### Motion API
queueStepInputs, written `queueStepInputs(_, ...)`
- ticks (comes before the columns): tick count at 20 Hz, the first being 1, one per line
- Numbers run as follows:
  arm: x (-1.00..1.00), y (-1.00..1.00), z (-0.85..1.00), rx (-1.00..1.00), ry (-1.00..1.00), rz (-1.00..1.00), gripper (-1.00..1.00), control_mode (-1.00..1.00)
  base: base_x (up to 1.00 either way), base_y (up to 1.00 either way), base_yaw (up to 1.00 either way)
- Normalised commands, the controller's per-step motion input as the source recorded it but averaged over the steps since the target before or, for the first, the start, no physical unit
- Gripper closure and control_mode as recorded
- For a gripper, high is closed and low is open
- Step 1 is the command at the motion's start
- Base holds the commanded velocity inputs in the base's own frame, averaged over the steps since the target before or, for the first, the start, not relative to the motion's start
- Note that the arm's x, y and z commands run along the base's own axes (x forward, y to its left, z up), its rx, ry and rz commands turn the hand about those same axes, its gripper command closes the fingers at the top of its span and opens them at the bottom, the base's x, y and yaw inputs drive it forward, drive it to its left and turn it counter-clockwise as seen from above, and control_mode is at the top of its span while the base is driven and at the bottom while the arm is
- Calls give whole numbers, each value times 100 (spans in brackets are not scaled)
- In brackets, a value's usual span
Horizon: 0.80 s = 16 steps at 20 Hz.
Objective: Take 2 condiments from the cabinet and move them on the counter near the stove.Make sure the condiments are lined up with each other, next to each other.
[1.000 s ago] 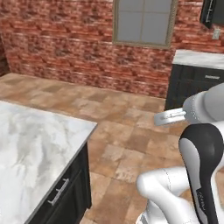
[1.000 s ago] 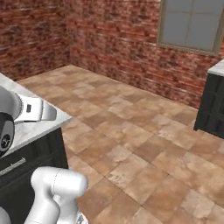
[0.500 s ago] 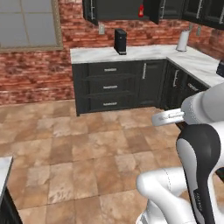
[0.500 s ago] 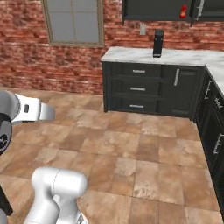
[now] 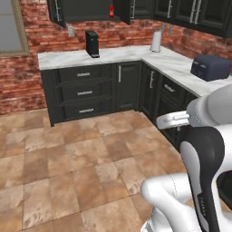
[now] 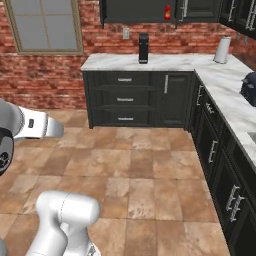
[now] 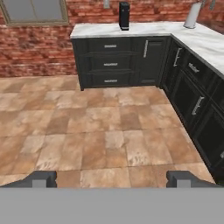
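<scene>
A red bottle [image 5: 111, 11] stands on the shelf of the open dark wall cabinet [image 5: 86, 10], high over the marble counter [image 5: 122, 55]. From the right base view the same red bottle [image 6: 167, 12] sits at the right end of the cabinet [image 6: 135, 10], over the counter [image 6: 170, 61]. My gripper [image 7: 112, 180] is open and holds nothing; its two fingertips [image 7: 41, 179] stand wide apart above the tiled floor, far from the counter [image 7: 144, 29]. The stove is out of view.
A tall black coffee machine [image 6: 143, 47] and a white paper roll [image 6: 222, 49] stand on the counter. A dark toaster [image 5: 210, 67] sits on the right-hand run. Dark drawers [image 7: 109, 61] front the counter. A window [image 6: 45, 25] is at the left. Brown floor tiles [image 6: 140, 165] lie between.
The whole picture has swung: the base has turned, bringing the corner counter and wall cabinet closer and more central. The gripper stays open.
</scene>
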Motion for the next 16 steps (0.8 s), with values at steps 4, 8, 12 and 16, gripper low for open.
queueStepInputs(4, 0, 0, 0, 0, 0, 0, -100, 100, 48, -11, 0)
queueStepInputs(8, 0, 0, 0, 0, 0, 0, -100, 100, 99, -29, 0)
queueStepInputs(12, 0, 0, 0, 0, 0, 0, -100, 100, 100, -62, 0)
queueStepInputs(16, 0, 0, 0, 0, 0, 0, -100, 100, 100, -66, -1)
